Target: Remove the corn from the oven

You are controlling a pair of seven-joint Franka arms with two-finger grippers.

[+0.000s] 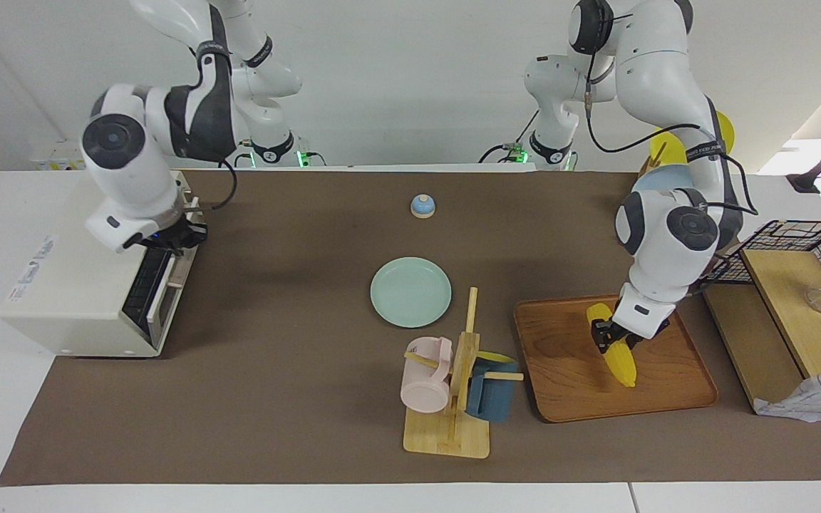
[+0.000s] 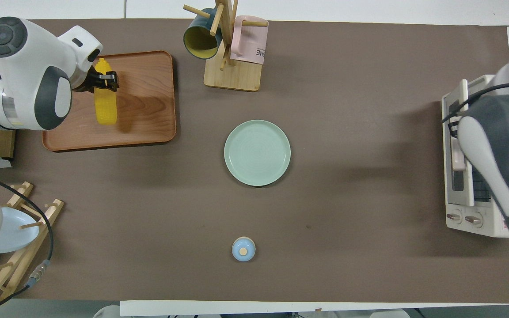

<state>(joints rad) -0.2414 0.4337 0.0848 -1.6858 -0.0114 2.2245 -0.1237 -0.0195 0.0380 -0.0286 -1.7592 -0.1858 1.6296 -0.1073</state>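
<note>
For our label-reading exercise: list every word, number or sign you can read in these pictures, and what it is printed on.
"ME": the visible end of a dark word on the pink mug hanging on the mug tree; the rest is hidden.
Label on top of the oven: printed lines are there, too small to read.
Oven knobs: no readable markings.
Nothing else carries text.

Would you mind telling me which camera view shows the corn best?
The overhead view: the corn lies lengthwise over the wooden tray, with the left gripper around one end. In the facing view the corn is partly covered by the left gripper, so less of it shows.
</note>
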